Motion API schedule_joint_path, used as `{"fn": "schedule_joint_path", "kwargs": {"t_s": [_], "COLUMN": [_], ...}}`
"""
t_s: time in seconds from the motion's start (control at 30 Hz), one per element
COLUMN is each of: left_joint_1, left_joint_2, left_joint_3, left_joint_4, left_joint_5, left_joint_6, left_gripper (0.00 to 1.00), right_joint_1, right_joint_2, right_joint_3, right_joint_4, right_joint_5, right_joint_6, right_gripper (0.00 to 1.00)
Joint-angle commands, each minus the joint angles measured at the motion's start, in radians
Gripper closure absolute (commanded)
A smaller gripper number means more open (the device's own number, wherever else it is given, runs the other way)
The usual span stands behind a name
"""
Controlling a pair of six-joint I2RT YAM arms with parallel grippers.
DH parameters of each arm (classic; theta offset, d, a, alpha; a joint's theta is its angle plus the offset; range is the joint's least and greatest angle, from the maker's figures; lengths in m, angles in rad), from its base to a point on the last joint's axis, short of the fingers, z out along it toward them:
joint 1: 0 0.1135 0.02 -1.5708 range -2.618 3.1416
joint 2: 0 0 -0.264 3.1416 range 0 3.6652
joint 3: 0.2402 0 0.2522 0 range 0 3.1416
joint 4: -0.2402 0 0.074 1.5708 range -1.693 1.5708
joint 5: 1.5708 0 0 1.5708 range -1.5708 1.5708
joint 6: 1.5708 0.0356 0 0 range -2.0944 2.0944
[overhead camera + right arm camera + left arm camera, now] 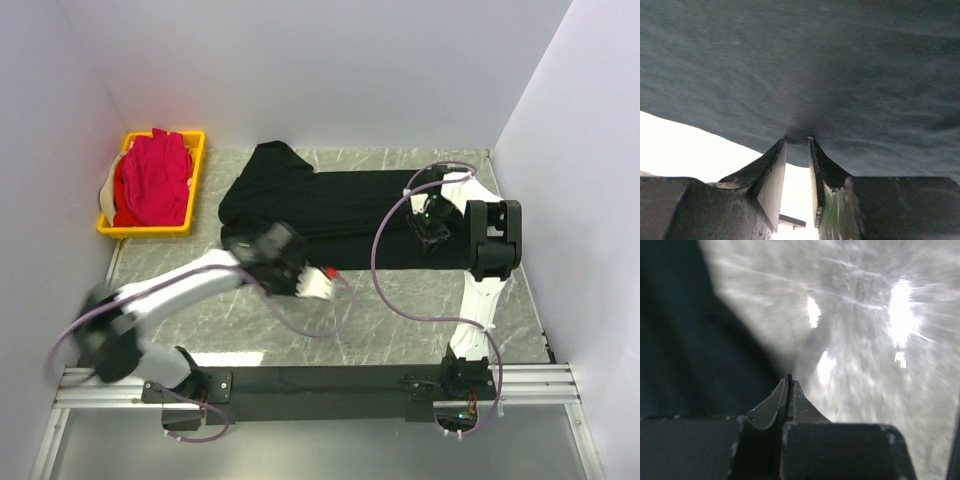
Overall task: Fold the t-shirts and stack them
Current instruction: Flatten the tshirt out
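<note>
Two robot arms share one look: white shells on the long links and black housings at the joints. The left arm shows as a motion blur, while the right arm is sharp. A pale purple cable hangs in loose loops behind each wrist. The left gripper is mostly black with a small red mark beside it. The right gripper is black. Close up, the left fingers are dark grey wedges that thin to fine tips and are flecked with pale scuffs. The right fingers have light inner faces, one of them tinged green.
</note>
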Motion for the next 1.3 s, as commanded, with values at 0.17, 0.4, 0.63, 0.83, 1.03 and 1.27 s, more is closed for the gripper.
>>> {"fn": "schedule_joint_path", "kwargs": {"t_s": [0.17, 0.4, 0.63, 0.83, 1.03, 1.27], "left_joint_1": [0.287, 0.471, 0.473, 0.297, 0.106, 0.03], "left_joint_2": [-0.412, -0.454, -0.488, -0.273, -0.069, 0.095], "left_joint_3": [-0.052, -0.27, -0.183, -0.051, -0.073, -0.065], "left_joint_4": [-0.408, -0.478, -0.483, -0.273, -0.014, 0.133], "left_joint_5": [0.349, 0.332, 0.478, 0.443, 0.245, 0.082], "left_joint_6": [0.333, 0.634, 0.605, 0.161, -0.058, -0.182], "left_gripper": [1.0, 0.75, 0.43, 0.64, 0.7, 0.68], "right_joint_1": [-0.05, -0.053, -0.053, -0.051, -0.053, -0.054], "right_joint_2": [-0.005, -0.008, -0.028, -0.054, -0.073, -0.06], "right_joint_3": [0.055, 0.055, 0.067, 0.073, 0.084, 0.096], "right_joint_4": [-0.018, -0.023, -0.038, -0.05, -0.054, -0.054], "right_joint_5": [0.038, 0.038, 0.03, 0.015, 0.032, 0.046], "right_joint_6": [-0.024, -0.036, -0.048, -0.05, -0.05, -0.048], "right_gripper": [0.68, 0.68, 0.68, 0.69, 0.75, 0.76]}}
